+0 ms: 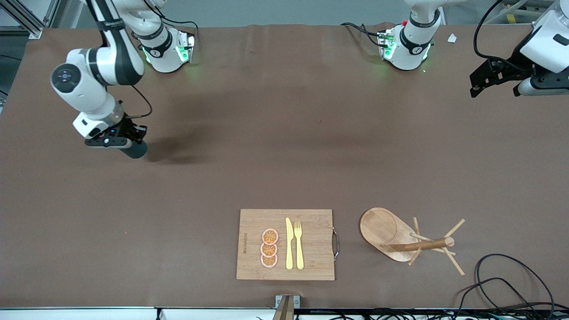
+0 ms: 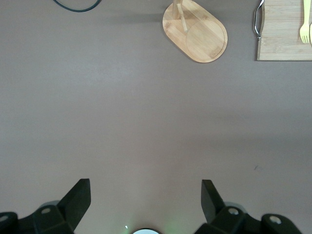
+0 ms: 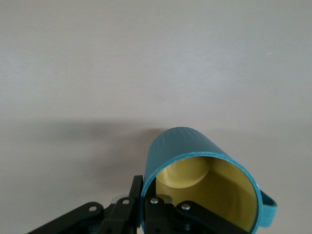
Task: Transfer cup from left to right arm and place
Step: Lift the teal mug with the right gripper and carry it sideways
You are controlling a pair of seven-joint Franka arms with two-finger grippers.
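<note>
The cup (image 1: 134, 150) is dark teal and ribbed. My right gripper (image 1: 121, 143) holds it low over the bare table at the right arm's end. In the right wrist view the cup (image 3: 187, 144) shows its mustard-yellow inside and its handle. The right gripper (image 3: 148, 195) is shut on the cup's rim, with one finger outside the wall and one inside. The cup is clear of the table. My left gripper (image 1: 495, 89) is open and empty, up over the left arm's end of the table. Its fingers stand wide apart in the left wrist view (image 2: 146, 197).
A wooden cutting board (image 1: 311, 262) near the front edge carries a yellow knife (image 1: 289, 244), a yellow fork (image 1: 298, 244) and orange slices (image 1: 269, 248). A wooden mug rack (image 1: 384, 231) stands beside it and shows in the left wrist view (image 2: 200, 31). Black cables (image 1: 511, 275) lie at the front corner.
</note>
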